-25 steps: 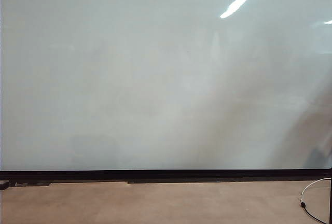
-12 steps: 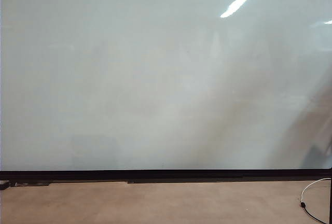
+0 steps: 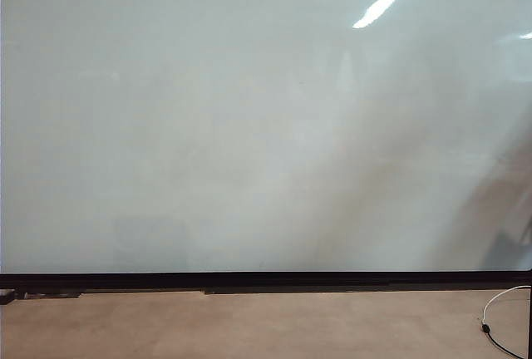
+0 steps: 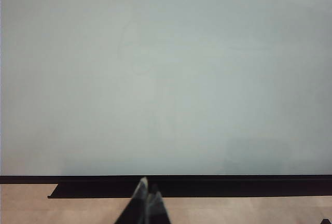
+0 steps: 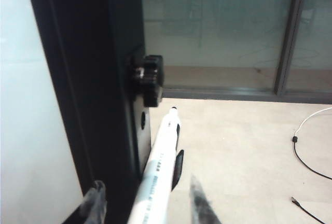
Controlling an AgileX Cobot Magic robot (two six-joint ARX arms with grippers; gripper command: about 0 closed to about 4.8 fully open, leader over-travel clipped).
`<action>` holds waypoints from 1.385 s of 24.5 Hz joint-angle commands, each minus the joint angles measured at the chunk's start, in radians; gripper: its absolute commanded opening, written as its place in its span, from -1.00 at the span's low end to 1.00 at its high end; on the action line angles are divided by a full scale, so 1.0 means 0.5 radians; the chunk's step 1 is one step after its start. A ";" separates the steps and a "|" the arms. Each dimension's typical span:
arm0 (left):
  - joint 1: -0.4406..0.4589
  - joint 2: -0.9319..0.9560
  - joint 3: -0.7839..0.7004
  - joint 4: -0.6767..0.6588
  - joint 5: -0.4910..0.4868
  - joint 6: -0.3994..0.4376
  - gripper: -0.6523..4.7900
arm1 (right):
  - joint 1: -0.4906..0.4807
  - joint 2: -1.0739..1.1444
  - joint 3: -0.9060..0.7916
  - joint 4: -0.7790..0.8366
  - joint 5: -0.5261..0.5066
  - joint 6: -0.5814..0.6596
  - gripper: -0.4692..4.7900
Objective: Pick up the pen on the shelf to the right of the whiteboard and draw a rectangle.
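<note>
— Whiteboard [image 3: 249,126] filling nearly the whole exterior view, glossy, pale, unmarked; thin black bottom edge, tan floor [image 3: 249,326] below, white cable [image 3: 499,309] at far right. No arm visible there.

— And the left gripper [image 4: 147,199]?

— Low in the left wrist view, pointed at the board's black bottom edge. Fingertips [image 4: 141,187] pressed together, nothing between them.

— Right gripper [image 5: 147,198]?

— Partly open, beside the board's black side frame [image 5: 88,79], with a black knob [image 5: 148,79] beyond the fingertips. Pen [image 5: 158,175] lying between the two fingers [image 5: 198,203], white barrel with small dark print, far end pointing away toward the knob. Gap visible on either side of the barrel; not clamped.

— Resting on what?

— Cannot tell; a dark clip [image 5: 177,168] just beside the barrel.
</note>
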 commanded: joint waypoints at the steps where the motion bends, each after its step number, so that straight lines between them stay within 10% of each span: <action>1: -0.001 0.001 0.005 0.012 0.000 0.009 -0.78 | 0.011 0.019 0.025 0.004 0.003 0.009 -0.04; 34: 0.000 0.001 0.006 0.012 0.001 0.009 -0.78 | 0.021 0.059 0.024 0.108 0.043 0.031 -0.07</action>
